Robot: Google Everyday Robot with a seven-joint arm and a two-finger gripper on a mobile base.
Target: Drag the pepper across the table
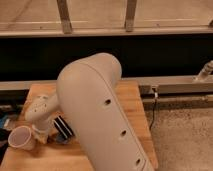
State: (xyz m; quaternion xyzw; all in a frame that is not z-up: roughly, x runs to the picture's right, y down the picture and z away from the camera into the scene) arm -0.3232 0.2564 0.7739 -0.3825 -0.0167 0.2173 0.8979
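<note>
Pepper is hidden from me — my arm blocks it; my tool sits low over the bench beside the cup, placed to drag.

Bulky cream arm bent down leftward, hand low at its wrist end

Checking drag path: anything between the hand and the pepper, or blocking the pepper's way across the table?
Cannot tell: no pepper is visible. The hand sits low at the light-brown wooden table's left end, beside the white cup and black-and-white striped flat object. The bulky beige arm hides much.
</note>
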